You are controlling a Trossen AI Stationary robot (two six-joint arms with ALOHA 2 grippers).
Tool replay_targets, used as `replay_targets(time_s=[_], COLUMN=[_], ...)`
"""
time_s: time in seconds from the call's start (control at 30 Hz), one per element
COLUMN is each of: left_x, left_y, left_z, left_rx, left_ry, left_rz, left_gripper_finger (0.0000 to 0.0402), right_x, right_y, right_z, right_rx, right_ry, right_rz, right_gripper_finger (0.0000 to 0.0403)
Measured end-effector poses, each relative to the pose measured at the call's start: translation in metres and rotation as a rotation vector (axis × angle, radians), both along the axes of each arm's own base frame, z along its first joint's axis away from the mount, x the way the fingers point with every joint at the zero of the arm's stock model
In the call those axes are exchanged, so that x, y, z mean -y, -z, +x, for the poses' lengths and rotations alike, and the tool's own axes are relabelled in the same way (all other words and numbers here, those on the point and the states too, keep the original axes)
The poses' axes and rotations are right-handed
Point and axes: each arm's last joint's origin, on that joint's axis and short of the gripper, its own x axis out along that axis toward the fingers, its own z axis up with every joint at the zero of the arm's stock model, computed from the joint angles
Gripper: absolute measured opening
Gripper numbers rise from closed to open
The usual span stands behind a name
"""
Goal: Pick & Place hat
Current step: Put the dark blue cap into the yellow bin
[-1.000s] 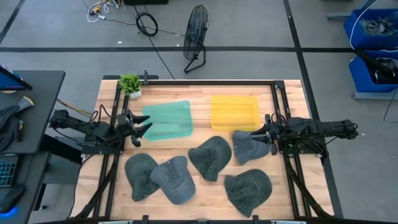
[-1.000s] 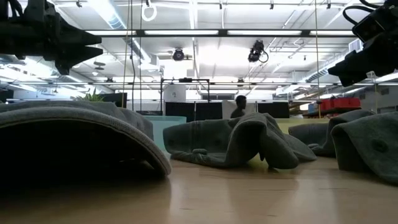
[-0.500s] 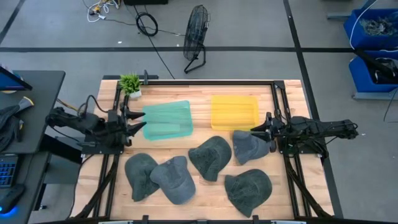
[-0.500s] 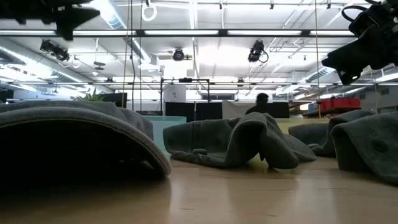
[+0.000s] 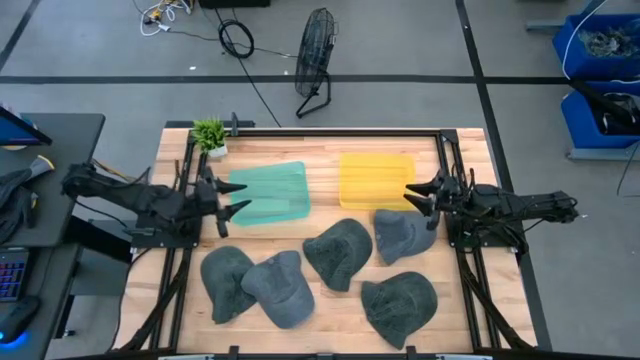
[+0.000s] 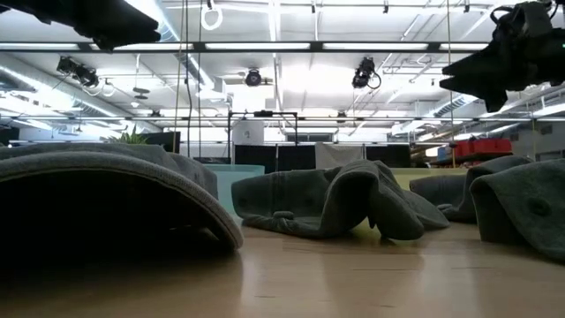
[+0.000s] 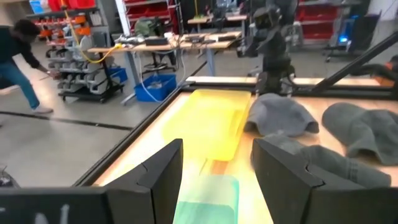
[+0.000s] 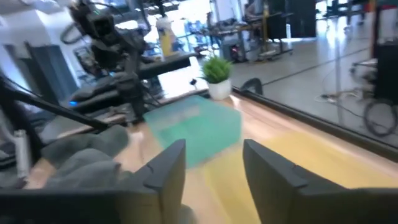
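Several grey caps lie on the wooden table: two at the near left (image 5: 226,283) (image 5: 280,288), one in the middle (image 5: 338,252), one at the right (image 5: 404,234) and one at the near right (image 5: 400,305). A teal tray (image 5: 265,193) and a yellow tray (image 5: 377,180) lie behind them. My left gripper (image 5: 236,195) is open and empty, in the air at the teal tray's left edge; its fingers frame the trays in the left wrist view (image 7: 214,180). My right gripper (image 5: 412,192) is open and empty, in the air beside the yellow tray's right near corner, just beyond the right cap.
A small potted plant (image 5: 209,135) stands at the table's far left corner. Black frame rails (image 5: 445,170) run along the table's left, right and far sides. In the low view the near caps (image 6: 97,190) (image 6: 331,201) rise as humps on the table.
My right gripper has risen and gone toward the table's far edge, from above the right cap to beside the yellow tray. My left gripper has risen and ended at the teal tray's left edge. The caps lie as before.
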Motion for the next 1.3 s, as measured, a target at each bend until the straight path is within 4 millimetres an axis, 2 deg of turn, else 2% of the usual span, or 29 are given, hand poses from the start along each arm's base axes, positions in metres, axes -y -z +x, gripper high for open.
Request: replay_targets(time_s=[0.13,0.23,0.4,0.5,0.63,0.73,0.87,0.97,1.17,1.3], left_x=[0.001,0.002,0.002,0.001,-0.003,-0.007,-0.011,-0.012,-0.012,-0.012], left_y=[0.0,-0.005,-0.014,-0.015,-0.014,-0.013,-0.01,-0.008,-0.005,-0.003], left_z=[0.004,0.005,0.005,0.005,0.008,0.012,0.014,0.015,0.015,0.014], left_rx=[0.012,0.051,0.13,0.138,0.138,0.126,0.087,0.068,0.037,0.021], left_ry=[-0.006,-0.004,-0.002,-0.005,-0.044,-0.082,-0.115,-0.125,-0.122,-0.122], left_rz=[-0.016,-0.006,0.007,-0.003,-0.018,-0.01,0.028,0.034,0.043,0.041], left_gripper_finger=[0.0197,0.0197,0.0197,0.0197,0.0197,0.0197,0.0197,0.0197,0.0197,0.0197], right_x=[-0.002,-0.003,-0.005,-0.006,-0.01,-0.013,-0.015,-0.016,-0.018,-0.019], right_y=[-0.012,-0.037,-0.07,-0.077,-0.065,-0.047,-0.019,-0.006,0.009,0.014], right_z=[0.003,0.003,0.015,0.026,0.041,0.055,0.071,0.078,0.089,0.095], right_rx=[0.073,0.052,-0.187,-0.444,-0.791,-0.97,-1.059,-1.102,-1.175,-1.176], right_ry=[-0.06,-0.101,-0.079,-0.034,0.12,0.192,0.336,0.445,0.459,0.459], right_rz=[0.047,0.076,0.155,0.287,0.537,0.614,0.718,0.777,0.77,0.771], right_gripper_finger=[0.0204,0.0211,0.0212,0.0213,0.0213,0.0213,0.0213,0.0213,0.0209,0.018])
